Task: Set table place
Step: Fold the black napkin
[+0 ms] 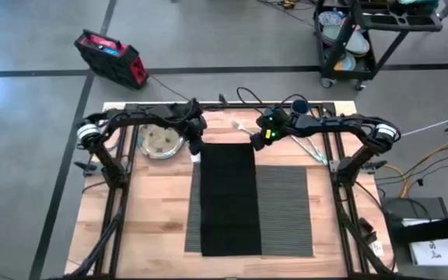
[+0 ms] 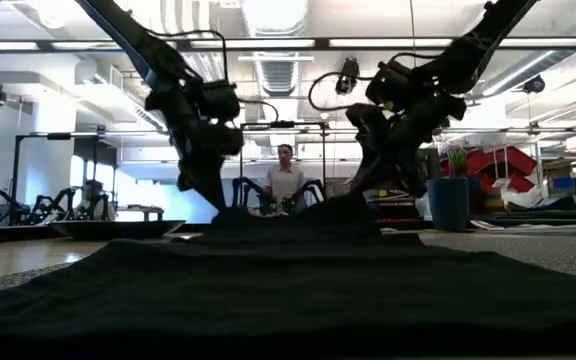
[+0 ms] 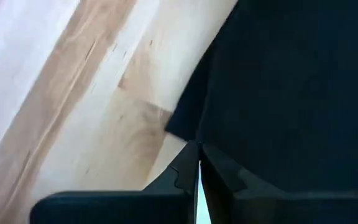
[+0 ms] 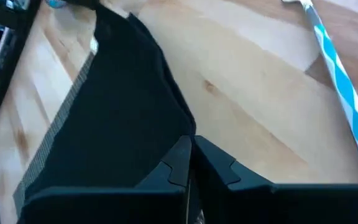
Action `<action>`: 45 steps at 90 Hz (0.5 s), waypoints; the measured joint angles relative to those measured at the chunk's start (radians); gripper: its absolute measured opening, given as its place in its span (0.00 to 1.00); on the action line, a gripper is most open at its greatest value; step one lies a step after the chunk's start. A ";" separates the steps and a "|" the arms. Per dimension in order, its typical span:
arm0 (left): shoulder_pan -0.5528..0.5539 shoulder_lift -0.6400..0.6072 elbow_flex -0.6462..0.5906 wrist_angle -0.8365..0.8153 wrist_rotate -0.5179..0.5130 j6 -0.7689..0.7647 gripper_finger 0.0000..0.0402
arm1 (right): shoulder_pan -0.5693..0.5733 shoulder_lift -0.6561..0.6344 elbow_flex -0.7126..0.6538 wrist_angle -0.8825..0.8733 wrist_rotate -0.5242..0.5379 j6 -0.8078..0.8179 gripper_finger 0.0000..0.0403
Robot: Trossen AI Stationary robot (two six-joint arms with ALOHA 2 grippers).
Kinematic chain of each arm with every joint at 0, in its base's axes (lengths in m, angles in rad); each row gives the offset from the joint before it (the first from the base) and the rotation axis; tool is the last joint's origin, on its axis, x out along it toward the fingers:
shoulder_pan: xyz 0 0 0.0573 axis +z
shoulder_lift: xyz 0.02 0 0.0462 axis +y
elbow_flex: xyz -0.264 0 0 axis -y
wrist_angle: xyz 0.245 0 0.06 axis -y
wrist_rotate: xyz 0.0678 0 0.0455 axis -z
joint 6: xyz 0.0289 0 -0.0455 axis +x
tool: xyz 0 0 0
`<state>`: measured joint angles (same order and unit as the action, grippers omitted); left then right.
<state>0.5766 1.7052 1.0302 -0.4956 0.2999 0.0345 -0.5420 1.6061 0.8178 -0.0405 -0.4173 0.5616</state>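
Observation:
A black cloth napkin (image 1: 230, 198) lies lengthwise over the left half of the dark grey ribbed placemat (image 1: 285, 210) on the wooden table (image 1: 154, 218). My left gripper (image 1: 197, 146) is shut at the napkin's far left corner. My right gripper (image 1: 257, 142) is shut at its far right corner. A round silvery plate (image 1: 160, 141) rests on the table left of the napkin. A fork (image 1: 241, 126) lies beyond the napkin's far edge, and more cutlery (image 1: 311, 149) lies to the right. A dark blue cup (image 1: 299, 105) stands at the far edge. My left gripper pinches the napkin's far left corner (image 3: 188, 134) between its two fingers, coming from the far side and slanting down. The corner sits slightly raised (image 2: 230, 215); the rest lies flat. My right gripper pinches the far right corner (image 4: 180, 124) the same way, that corner also raised (image 2: 353, 205) off the table.
A red case (image 1: 111, 58) and a cart of dishes (image 1: 356, 35) stand on the floor beyond the table. A person (image 2: 285, 180) stands in the room behind. Bare wood shows at the near left (image 1: 142, 233).

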 joint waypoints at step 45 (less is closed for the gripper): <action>0.001 0.033 0.016 0.028 -0.002 -0.017 0.19 | 0.003 0.047 -0.001 0.026 0.051 -0.004 0.00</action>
<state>0.5778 1.7385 1.0464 -0.4681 0.2982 0.0170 -0.5392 1.6535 0.8165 -0.0149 -0.3660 0.5579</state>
